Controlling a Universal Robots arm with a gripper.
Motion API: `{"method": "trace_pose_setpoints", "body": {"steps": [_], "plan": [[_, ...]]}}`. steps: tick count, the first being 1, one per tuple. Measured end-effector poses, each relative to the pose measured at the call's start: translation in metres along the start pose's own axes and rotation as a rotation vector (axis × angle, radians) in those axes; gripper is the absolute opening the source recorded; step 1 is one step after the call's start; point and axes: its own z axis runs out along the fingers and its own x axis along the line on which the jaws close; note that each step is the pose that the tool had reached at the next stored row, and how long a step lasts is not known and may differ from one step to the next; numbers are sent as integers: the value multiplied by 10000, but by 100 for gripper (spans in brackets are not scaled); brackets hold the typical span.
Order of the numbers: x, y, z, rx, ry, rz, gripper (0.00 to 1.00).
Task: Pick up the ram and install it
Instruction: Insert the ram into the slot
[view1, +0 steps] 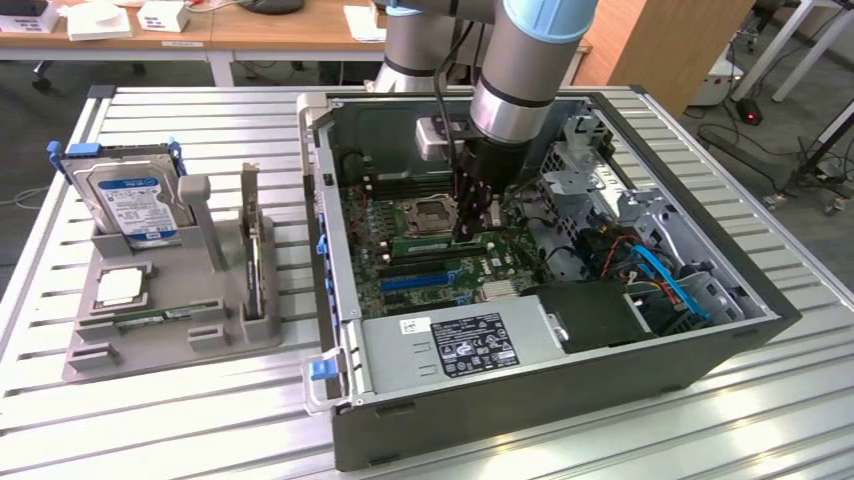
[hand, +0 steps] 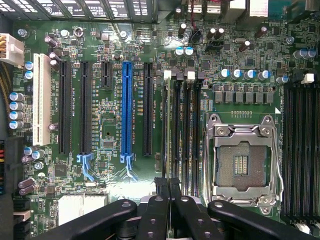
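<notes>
Gripper (hand: 168, 186) pinched shut with the ram stick clamped, tips low over the motherboard memory slots (hand: 182, 130), seemingly to press home the ram (view1: 427, 243), a green stick lying slotted at 6 o'clock of the CPU socket (view1: 430, 212), exterior view.

The exterior view looks from high up and some way off, at a slant down onto the desk (view1: 200, 400) and into the open computer case (view1: 534, 410). The wrist view faces straight down onto the motherboard (hand: 115, 100) from close by, with the end effector (hand: 167, 184) in the foreground. Both views share the motherboard and its processor socket (view1: 430, 212).
</notes>
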Motion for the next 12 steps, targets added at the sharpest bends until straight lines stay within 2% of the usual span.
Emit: {"method": "trace_pose_setpoints", "body": {"steps": [12], "plan": [[0,-1,14,1,0,0,11]]}}
